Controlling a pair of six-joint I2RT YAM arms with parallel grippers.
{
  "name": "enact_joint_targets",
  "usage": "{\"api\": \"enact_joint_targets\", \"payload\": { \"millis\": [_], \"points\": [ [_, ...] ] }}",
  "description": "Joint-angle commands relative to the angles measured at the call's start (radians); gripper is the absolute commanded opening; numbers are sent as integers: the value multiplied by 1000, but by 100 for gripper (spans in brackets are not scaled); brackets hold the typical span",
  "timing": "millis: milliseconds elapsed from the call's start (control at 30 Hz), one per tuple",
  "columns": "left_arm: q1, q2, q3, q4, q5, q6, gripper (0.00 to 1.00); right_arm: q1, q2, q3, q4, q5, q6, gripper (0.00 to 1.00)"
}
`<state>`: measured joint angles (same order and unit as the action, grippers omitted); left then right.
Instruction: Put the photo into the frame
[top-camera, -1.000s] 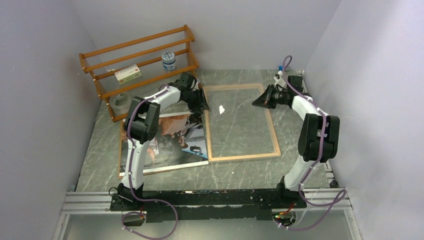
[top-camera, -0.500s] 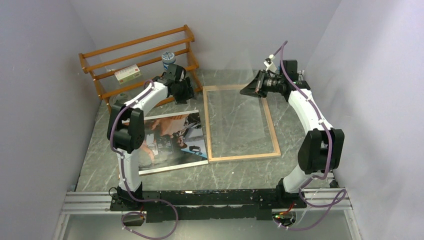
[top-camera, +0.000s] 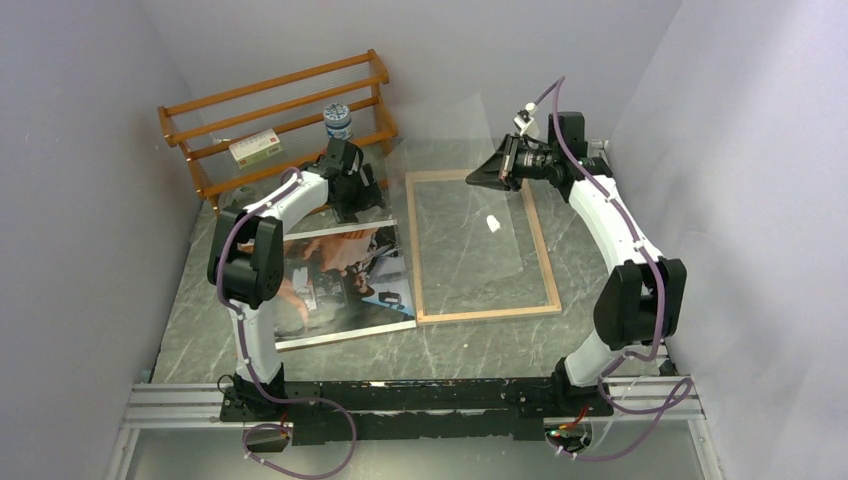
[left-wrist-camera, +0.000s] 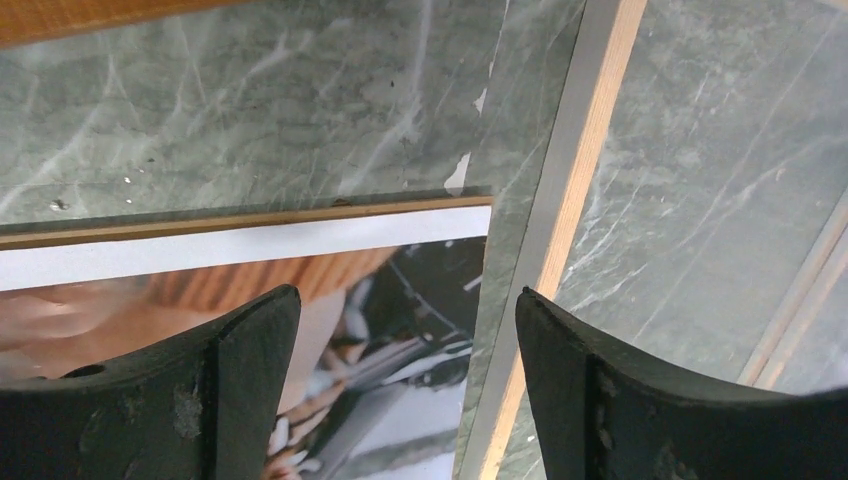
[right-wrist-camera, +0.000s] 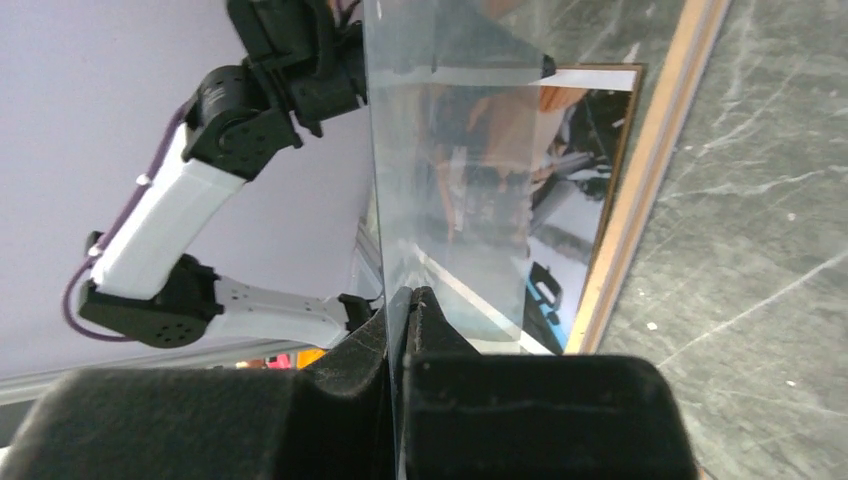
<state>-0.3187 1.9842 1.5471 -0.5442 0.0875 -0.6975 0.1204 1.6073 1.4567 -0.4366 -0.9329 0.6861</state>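
The frame (top-camera: 487, 313) lies flat at table centre, pale wood rim up. The photo (top-camera: 340, 280), dark with a white margin, lies left of it on a brown backing sheet. My right gripper (top-camera: 497, 165) is shut on the right edge of the clear pane (top-camera: 455, 170) and holds it tilted up off the frame; the right wrist view shows the pads (right-wrist-camera: 430, 320) pinching the pane (right-wrist-camera: 450, 150). My left gripper (top-camera: 360, 195) is open and empty, hovering over the photo's far right corner (left-wrist-camera: 350, 270) and the frame's left rim (left-wrist-camera: 560, 200).
An orange-brown slatted rack (top-camera: 270, 110) stands at the back left with a jar (top-camera: 338, 122) and a small box (top-camera: 255, 148); a tape roll (top-camera: 240, 200) lies under it. Grey walls close in on both sides and behind.
My right gripper has risen and moved back-left, tilting the pane up off the frame. My left gripper has drawn back-left from the frame's far left corner toward the rack.
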Motion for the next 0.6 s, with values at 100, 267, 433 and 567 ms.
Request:
{"api": "enact_joint_targets", "payload": {
  "millis": [100, 267, 433, 567],
  "points": [
    [1, -36, -45, 113, 187, 7, 81, -33, 167, 15, -95, 108, -190, 1],
    [1, 27, -58, 181, 328, 22, 78, -108, 239, -29, -74, 113, -292, 1],
    [0, 141, 27, 127, 437, 54, 72, -159, 314, -23, -90, 112, -342, 0],
    [0, 188, 60, 136, 483, 54, 67, -176, 343, -32, -67, 126, -346, 0]
  ]
}}
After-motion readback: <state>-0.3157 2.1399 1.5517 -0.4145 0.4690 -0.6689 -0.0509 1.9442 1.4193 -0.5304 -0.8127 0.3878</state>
